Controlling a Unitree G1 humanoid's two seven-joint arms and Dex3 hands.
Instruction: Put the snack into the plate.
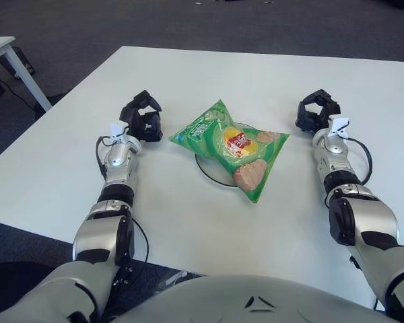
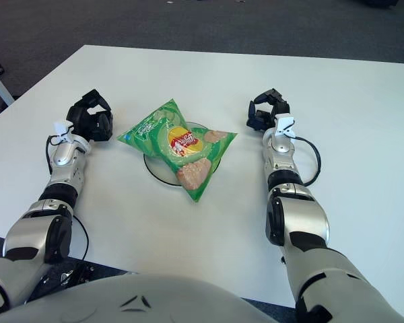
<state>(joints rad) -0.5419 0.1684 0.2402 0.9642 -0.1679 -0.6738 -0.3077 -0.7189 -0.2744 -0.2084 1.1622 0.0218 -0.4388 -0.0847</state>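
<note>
The green crisp packet (image 1: 233, 146) already lies across the plate (image 1: 211, 171), overhanging its rim, so either empty, curled hand, left hand (image 1: 143, 118) or right hand (image 1: 316, 112), could knock it onto the worktop (image 1: 188, 215).

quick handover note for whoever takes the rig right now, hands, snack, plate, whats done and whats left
Left hand: left of the snack bag, fingers curled, holding nothing.
Right hand: right of the bag, fingers curled, holding nothing.
Green snack bag: lies across the plate, covering most of it, corners overhanging onto the white table.
Done: snack appears placed on the plate, both hands clear of it.
Left: probably nothing beyond confirming the bag sits stable.
</note>
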